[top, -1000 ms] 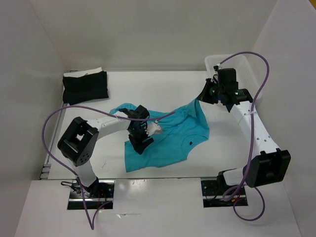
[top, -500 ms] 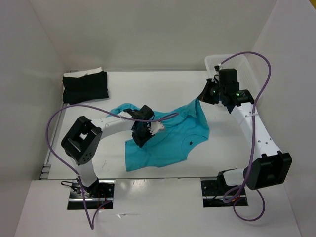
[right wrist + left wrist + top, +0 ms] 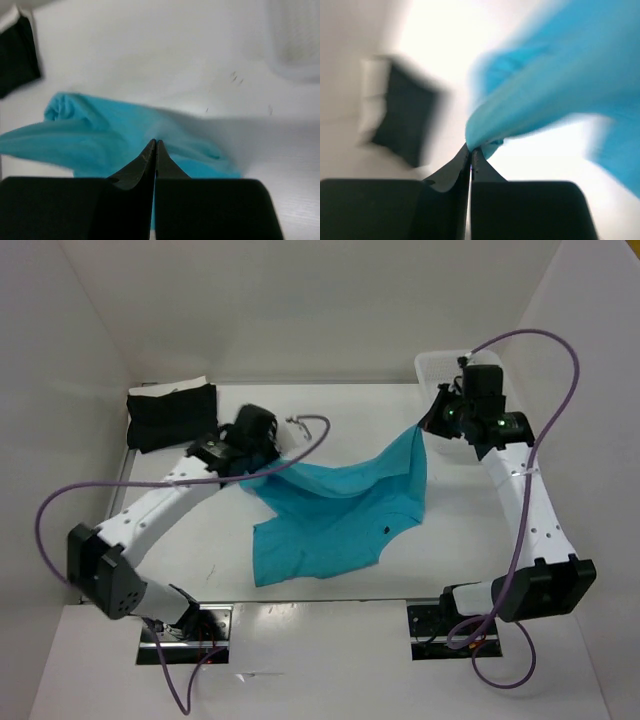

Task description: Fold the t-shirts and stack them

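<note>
Your left gripper pinches the turquoise t-shirt at its edge; your right gripper clamps another corner; cloth stretched between them.

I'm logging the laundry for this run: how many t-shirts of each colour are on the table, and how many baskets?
Turquoise t-shirt: 1
Black t-shirt: 1
Cream-white t-shirt: 1 (only an edge shows at the far side of the black one)
White basket: 1
Total: 4
</note>
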